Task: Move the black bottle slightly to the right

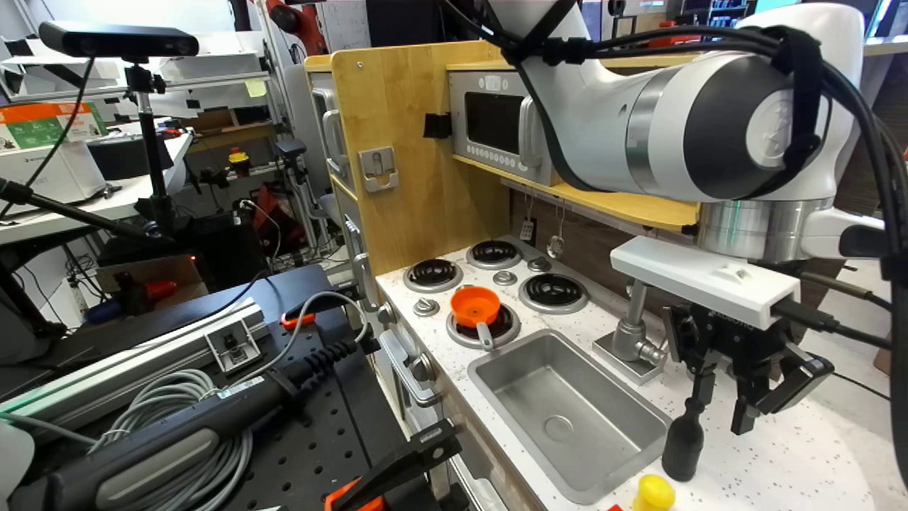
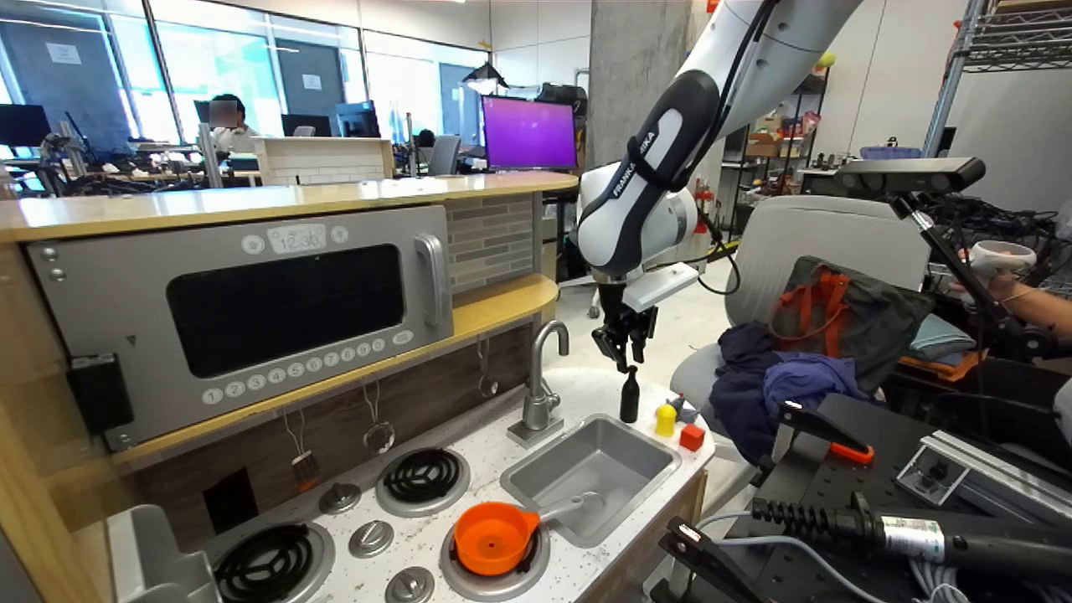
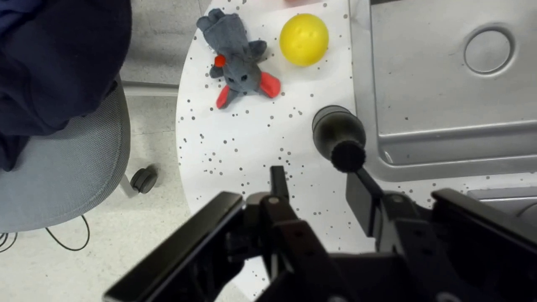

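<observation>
The black bottle [image 1: 684, 447] stands upright on the white speckled counter, beside the sink's end. It also shows in an exterior view [image 2: 630, 400] and in the wrist view [image 3: 335, 130], where I look down on its cap. My gripper [image 1: 720, 413] is open and empty, with its fingers pointing down just above bottle height. It also shows in an exterior view [image 2: 630, 363]. In the wrist view the gripper [image 3: 317, 173] has its right fingertip overlapping the edge of the cap; I cannot tell whether they touch. The bottle is not between the fingers.
A yellow object [image 3: 304, 40], a grey plush mouse [image 3: 241, 63] and a red block [image 2: 692, 437] lie near the bottle. The sink [image 1: 560, 408] is beside it. A faucet [image 2: 540, 394] rises behind the sink. An orange pan [image 2: 492, 540] sits on a burner.
</observation>
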`<action>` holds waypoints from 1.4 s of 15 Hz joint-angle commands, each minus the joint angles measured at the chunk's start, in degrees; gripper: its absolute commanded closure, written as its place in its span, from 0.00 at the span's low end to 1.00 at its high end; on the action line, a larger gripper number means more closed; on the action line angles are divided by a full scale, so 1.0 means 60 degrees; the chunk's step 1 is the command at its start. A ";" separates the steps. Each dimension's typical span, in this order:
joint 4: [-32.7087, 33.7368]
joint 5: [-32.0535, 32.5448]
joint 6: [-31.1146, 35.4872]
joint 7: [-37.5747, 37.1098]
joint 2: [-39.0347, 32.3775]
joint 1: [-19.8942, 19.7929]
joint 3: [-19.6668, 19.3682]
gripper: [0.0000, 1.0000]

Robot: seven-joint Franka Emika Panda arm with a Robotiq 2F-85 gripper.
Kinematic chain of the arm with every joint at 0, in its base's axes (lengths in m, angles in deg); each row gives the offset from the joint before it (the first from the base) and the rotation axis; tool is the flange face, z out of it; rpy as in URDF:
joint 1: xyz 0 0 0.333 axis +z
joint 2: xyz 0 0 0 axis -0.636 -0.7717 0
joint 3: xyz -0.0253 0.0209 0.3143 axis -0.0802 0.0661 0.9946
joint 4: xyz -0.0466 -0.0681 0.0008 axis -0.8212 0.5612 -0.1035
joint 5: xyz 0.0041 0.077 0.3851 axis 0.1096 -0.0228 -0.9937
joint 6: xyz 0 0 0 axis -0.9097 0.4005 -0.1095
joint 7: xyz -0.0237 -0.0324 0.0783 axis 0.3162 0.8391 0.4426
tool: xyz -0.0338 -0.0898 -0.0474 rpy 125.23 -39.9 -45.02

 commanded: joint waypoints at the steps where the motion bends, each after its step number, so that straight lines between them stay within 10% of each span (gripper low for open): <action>1: 0.0420 -0.0077 -0.0159 -0.0101 -0.0247 0.0153 -0.0013 0.27; 5: 0.0447 -0.0077 -0.0178 -0.0081 -0.0326 0.0200 0.0001 0.01; 10: 0.0374 -0.0057 -0.0241 -0.0036 -0.0459 0.0204 -0.0001 0.00; 11: 0.0315 -0.0016 -0.0214 -0.0033 -0.0479 0.0235 -0.0025 0.25; 21: 0.0132 0.0052 -0.0031 0.0047 -0.0412 0.0307 -0.0051 0.92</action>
